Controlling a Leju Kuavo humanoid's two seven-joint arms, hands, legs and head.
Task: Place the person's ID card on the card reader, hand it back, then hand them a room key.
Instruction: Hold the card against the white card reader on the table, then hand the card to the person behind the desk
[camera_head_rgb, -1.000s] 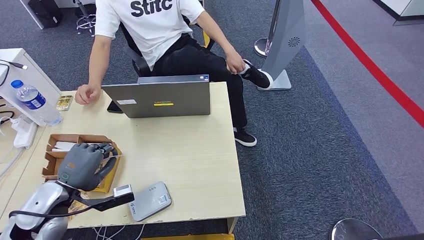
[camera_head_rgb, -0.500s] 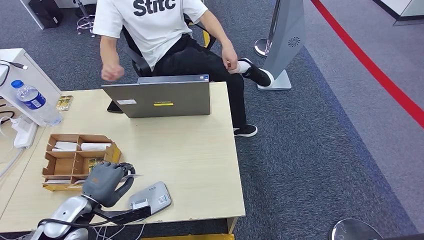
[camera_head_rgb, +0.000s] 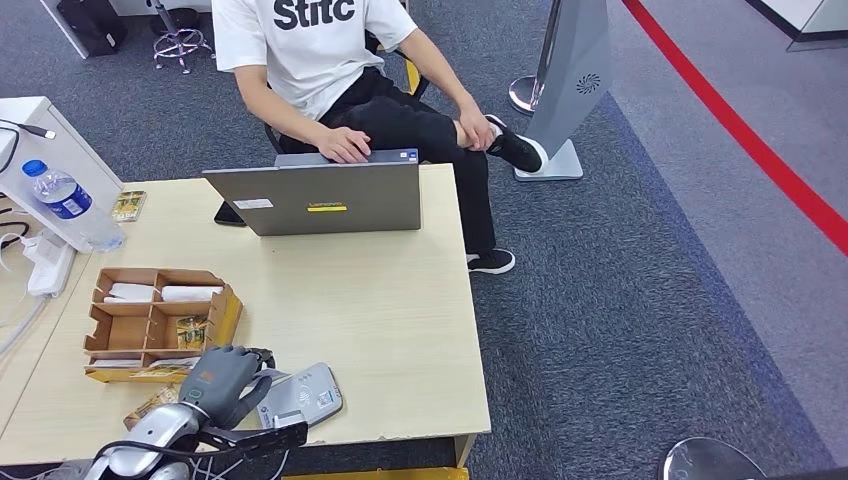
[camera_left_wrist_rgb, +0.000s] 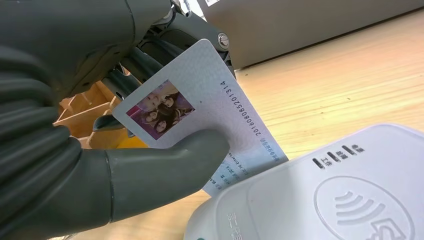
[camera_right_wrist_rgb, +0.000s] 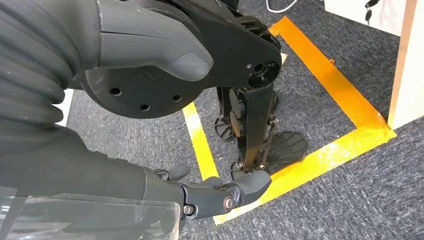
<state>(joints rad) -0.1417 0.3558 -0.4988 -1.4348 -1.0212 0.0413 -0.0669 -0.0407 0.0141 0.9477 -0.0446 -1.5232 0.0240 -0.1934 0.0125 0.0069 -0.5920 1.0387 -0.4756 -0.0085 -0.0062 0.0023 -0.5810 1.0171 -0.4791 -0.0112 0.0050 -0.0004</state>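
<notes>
The ID card (camera_left_wrist_rgb: 200, 115) is pinched by the left robot hand (camera_head_rgb: 225, 380) just beside the card reader (camera_head_rgb: 300, 402); reading, return and key handover are judged outstanding.

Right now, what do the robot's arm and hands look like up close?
The left arm is shiny silver metal with a black cable looped along it. The left hand is dark grey, with a ribbed cover, a thick smooth thumb and darker fingers. The right hand looks alike.
</notes>
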